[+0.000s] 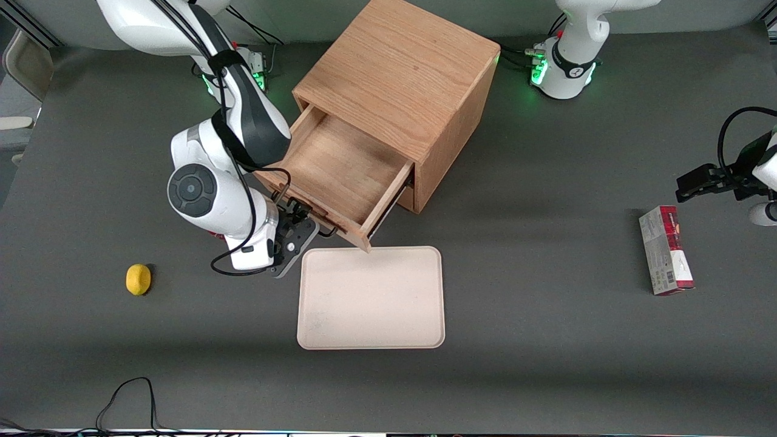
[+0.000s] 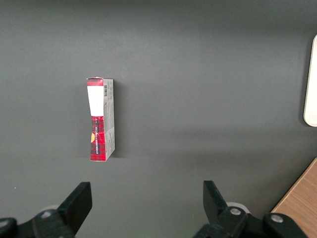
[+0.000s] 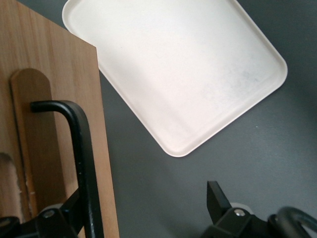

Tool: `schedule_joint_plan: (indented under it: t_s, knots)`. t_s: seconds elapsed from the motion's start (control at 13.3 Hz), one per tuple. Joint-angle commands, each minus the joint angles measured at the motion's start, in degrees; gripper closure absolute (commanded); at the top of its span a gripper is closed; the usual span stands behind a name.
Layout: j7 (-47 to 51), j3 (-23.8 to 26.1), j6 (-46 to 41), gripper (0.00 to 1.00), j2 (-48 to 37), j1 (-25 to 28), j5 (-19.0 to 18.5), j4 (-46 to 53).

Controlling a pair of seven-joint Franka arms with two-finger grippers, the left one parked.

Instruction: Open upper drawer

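The upper drawer (image 1: 340, 170) stands pulled well out of the oak cabinet (image 1: 400, 79), and its bare wooden floor shows from above. My right gripper (image 1: 297, 227) is at the drawer's front, high over the table. In the right wrist view the drawer front (image 3: 49, 99) carries the black wire handle (image 3: 81, 148). The gripper (image 3: 146, 198) is open wide. The handle bar runs close along one finger (image 3: 69, 210), just inside it. The other finger (image 3: 215, 198) hangs over bare table, touching nothing.
A cream tray (image 1: 371, 297) lies in front of the drawer, nearer the front camera, its corner close to the drawer's. A yellow lemon (image 1: 138, 279) sits toward the working arm's end. A red and white box (image 1: 665, 249) lies toward the parked arm's end.
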Motion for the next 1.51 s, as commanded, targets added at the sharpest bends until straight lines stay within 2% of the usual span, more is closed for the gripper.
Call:
schedule_joint_plan:
  t_s: [0.0,0.98,1.43]
  knots:
    - [-1.02,0.06,-1.47,0.00,2.63,-1.82,-0.89,3.79]
    - [-0.41,0.15,-2.87,0.00,4.39,-4.82,-1.24,7.92]
    - [1.62,0.15,-11.56,0.00,3.25,-4.91,-1.06,15.12]
